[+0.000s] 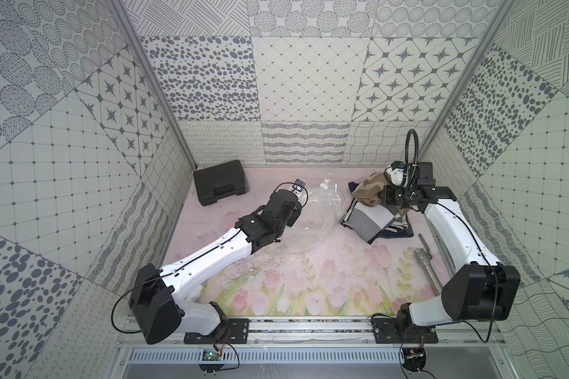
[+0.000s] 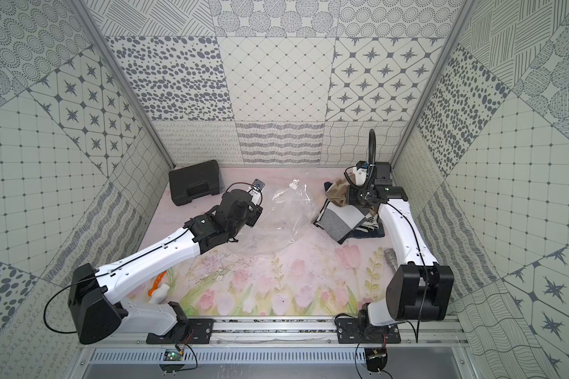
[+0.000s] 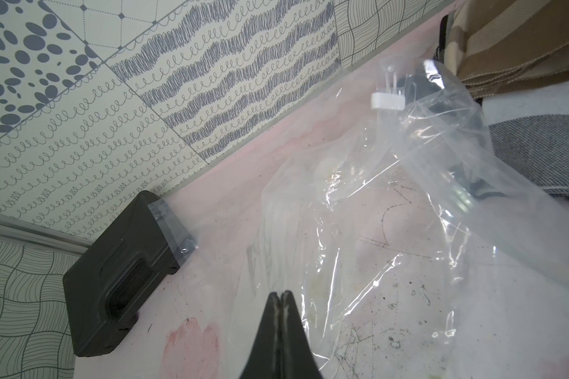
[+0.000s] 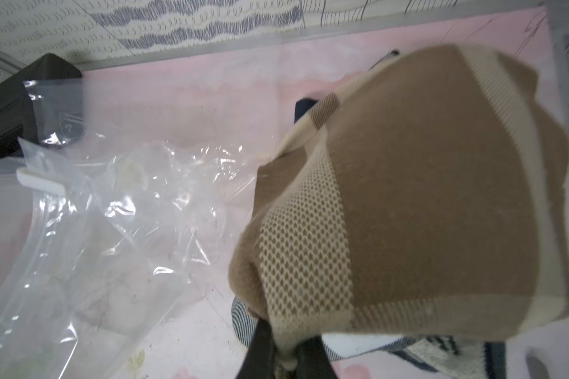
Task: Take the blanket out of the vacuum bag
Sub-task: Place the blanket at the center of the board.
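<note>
pinching vacuum bag (image 3: 375,213), left fingers (image 3: 270,328) closed | right fingers (image 4: 260,344) clamped on tan blanket (image 4: 424,197) | pink floral mat (image 1: 309,288), patterned-tile walls (image 1: 309,82)

Right end effector (image 4: 288,359) was clamped on bunched edge of brown-and-cream knitted blanket (image 4: 424,197), black fingers (image 4: 265,341) pinching fold. Blanket was slightly blurred, outside bag, filling much of view. Large crinkly transparent plastic vacuum bag (image 4: 119,236) lay collapsed beside it on pink table (image 4: 184,98), white clip (image 4: 40,182) on its edge. Black plastic case (image 4: 0,108) sat by patterned wall. Grey, white and navy fabric (image 4: 440,356) lay beneath blanket.
</note>
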Robot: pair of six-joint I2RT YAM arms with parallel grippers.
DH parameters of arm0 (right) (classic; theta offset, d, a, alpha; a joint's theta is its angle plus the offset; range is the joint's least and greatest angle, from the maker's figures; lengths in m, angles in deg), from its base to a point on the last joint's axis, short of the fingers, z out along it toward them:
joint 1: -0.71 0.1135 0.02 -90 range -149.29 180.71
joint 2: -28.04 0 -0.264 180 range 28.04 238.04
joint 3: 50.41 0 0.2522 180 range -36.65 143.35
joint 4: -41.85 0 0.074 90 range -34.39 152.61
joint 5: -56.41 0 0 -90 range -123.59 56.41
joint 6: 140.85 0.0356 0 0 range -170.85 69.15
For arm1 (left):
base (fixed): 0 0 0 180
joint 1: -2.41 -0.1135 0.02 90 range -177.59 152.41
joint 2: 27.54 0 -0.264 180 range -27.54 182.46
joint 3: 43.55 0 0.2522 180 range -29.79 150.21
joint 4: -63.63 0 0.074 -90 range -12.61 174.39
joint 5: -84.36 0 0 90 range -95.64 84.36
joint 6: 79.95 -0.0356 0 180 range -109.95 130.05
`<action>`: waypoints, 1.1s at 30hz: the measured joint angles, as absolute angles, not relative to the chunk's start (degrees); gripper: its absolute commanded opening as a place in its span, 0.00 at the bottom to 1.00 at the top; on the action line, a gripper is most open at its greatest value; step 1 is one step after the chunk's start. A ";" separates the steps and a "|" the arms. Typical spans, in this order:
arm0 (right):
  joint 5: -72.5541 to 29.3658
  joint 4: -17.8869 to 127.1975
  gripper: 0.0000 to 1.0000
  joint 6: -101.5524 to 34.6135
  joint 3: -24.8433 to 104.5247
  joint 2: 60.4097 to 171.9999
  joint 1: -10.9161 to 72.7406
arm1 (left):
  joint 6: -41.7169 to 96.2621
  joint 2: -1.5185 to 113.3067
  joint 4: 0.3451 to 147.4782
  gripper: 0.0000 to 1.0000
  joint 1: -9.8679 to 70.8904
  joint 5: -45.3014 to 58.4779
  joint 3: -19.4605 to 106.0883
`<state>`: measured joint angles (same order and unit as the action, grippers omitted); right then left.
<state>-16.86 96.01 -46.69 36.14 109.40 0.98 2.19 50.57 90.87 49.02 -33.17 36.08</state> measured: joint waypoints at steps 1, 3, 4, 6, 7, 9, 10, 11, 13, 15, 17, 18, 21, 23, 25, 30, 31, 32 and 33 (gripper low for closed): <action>-16.49 95.11 0.00 -45.82 33.81 107.79 1.62 | 2.19 50.75 90.72 0.00 48.96 -32.86 36.05; -15.88 94.02 0.00 -44.15 30.53 104.83 3.08 | 2.22 50.90 90.50 0.00 48.87 -31.95 35.97; -15.68 93.69 0.00 -43.50 29.33 103.50 3.76 | 2.24 50.90 90.43 0.00 48.87 -31.66 35.90; -15.57 93.43 0.00 -42.25 27.69 101.36 4.68 | 2.41 50.59 90.39 0.00 48.87 -31.05 35.62; -15.62 93.43 0.00 -41.97 27.18 100.70 4.92 | 2.44 50.35 90.39 0.00 48.87 -30.77 35.42; -16.16 93.69 0.00 -40.72 26.00 99.50 5.01 | 2.46 49.43 90.41 0.00 48.87 -30.20 34.83; -16.62 94.04 0.00 -40.13 25.61 99.26 5.01 | 2.46 48.98 90.41 0.00 48.87 -30.02 34.61; -17.26 94.39 0.00 -39.37 25.24 99.11 4.98 | 2.46 48.43 90.41 0.00 48.87 -29.93 34.30; -18.30 94.72 0.00 -37.99 24.23 99.17 4.98 | 2.48 47.34 90.41 0.00 48.87 -29.54 33.65; -18.94 95.72 0.00 -36.68 23.53 100.22 4.98 | 2.54 46.16 90.43 0.00 48.87 -29.08 32.95; -19.07 96.47 0.00 -35.67 23.53 102.39 4.98 | 2.61 45.37 90.43 0.00 48.87 -28.84 32.60; -19.07 96.56 0.00 -35.02 23.56 103.61 4.96 | 2.63 44.95 90.43 0.00 48.87 -28.71 32.43; -19.09 96.58 0.11 -33.69 23.56 106.56 4.70 | 2.65 43.55 90.45 0.00 48.87 -28.58 31.64; -19.31 96.73 0.23 -33.20 23.53 107.76 4.02 | 2.61 42.37 90.50 0.00 48.87 -28.60 30.98; -19.92 97.45 0.27 -33.23 23.53 108.24 2.75 | 2.39 41.17 90.65 0.00 48.87 -28.78 30.46; -24.07 100.71 0.63 -34.36 23.53 106.34 -2.08 | 0.45 38.66 92.00 0.00 48.76 -30.18 30.00; -24.84 101.30 0.69 -34.73 23.56 105.40 -3.21 | -0.01 38.18 92.35 0.00 48.63 -30.50 30.00; -25.21 101.84 0.76 -35.04 23.62 104.38 -4.04 | -0.65 37.74 92.70 0.00 48.48 -30.79 29.98; -25.34 102.24 0.81 -35.52 23.71 103.65 -4.55 | -1.00 37.46 93.05 0.00 48.37 -31.09 29.98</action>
<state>-25.34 102.24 -35.52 23.71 103.65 -4.55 -1.00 37.46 93.05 48.37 -31.09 29.98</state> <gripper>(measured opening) 0.712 0.044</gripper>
